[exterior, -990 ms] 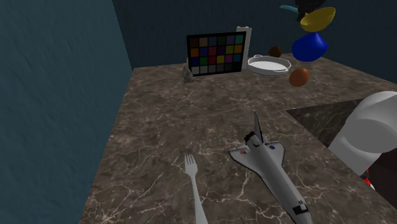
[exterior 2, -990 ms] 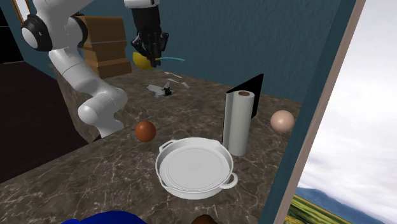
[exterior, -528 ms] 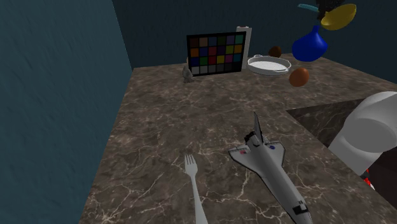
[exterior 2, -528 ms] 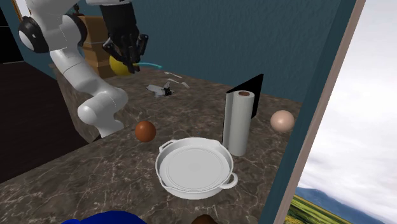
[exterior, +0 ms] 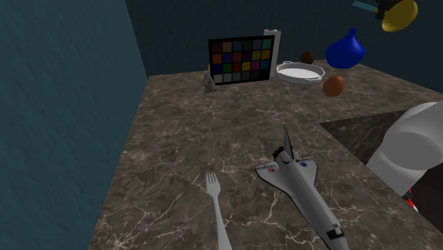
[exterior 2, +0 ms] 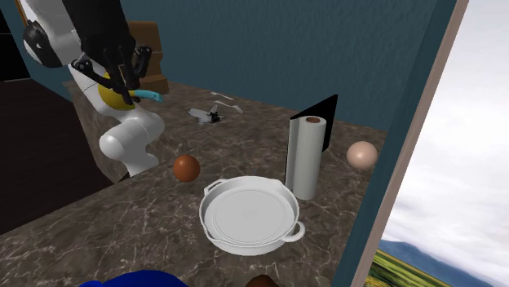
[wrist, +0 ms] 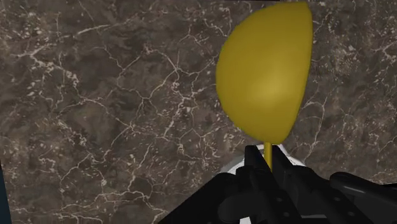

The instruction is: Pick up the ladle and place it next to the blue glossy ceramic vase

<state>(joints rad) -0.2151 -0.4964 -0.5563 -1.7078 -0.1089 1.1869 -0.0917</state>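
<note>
The end effector (wrist: pixel 268 159) is clenched on the ladle (wrist: pixel 264 76): in the wrist view its 2 black fingers (wrist: pixel 253 167) press together on the thin yellow neck just below the ladle's bowl, with no gap showing on either side of it. The round yellow bowl juts out past the fingertips, its domed outer side facing the camera, and hangs in the air over the dark, white-veined marble desk (wrist: pixel 108 108) without touching it. In the second exterior view the ladle sits at that view's left, under the black hand and in front of the white arm (exterior 2: pixel 130 147), and a short teal handle sticks out sideways toward the view's right. In the shoulder view the yellow bowl is in the upper right corner, higher than the blue vase (exterior: pixel 346 51) and a little to its right, clearly apart from it. The vase stands at the far end of the desk, near a white 2-handled pan (exterior: pixel 301 72) and 2 brown balls, 1 just in front of it (exterior: pixel 334 86) and 1 behind the pan (exterior: pixel 307 57). A colour chart (exterior: pixel 241 60) stands upright beside the pan on the shoulder view's left. Nearer the stand lie a toy space shuttle (exterior: pixel 302 185) and a fork (exterior: pixel 216 206), side by side and well apart from the ladle.
</note>
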